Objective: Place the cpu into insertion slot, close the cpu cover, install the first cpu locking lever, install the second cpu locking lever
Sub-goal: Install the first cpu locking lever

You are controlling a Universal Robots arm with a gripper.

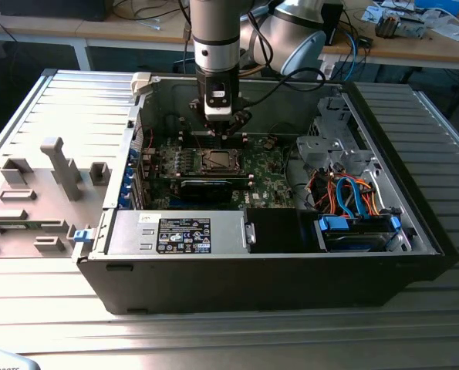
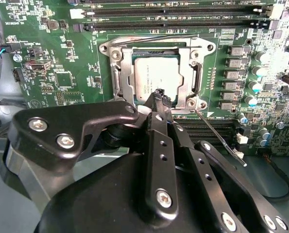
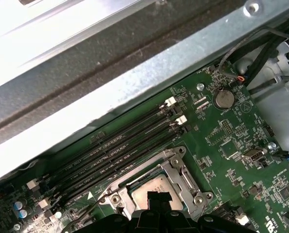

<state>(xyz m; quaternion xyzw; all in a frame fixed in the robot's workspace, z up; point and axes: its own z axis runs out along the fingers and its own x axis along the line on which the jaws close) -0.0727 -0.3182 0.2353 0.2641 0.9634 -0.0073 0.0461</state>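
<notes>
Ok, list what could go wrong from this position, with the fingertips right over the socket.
1. The gripper has its tips at the edge of the cpu, which sits in the insertion slot under the cpu cover; pressing down off-centre could perhaps scratch or tilt the chip.
2. A thin locking lever sticks out beside the socket; the linkage may snag it.
3. The memory slots lie close by; sideways drift might knock them.
</notes>
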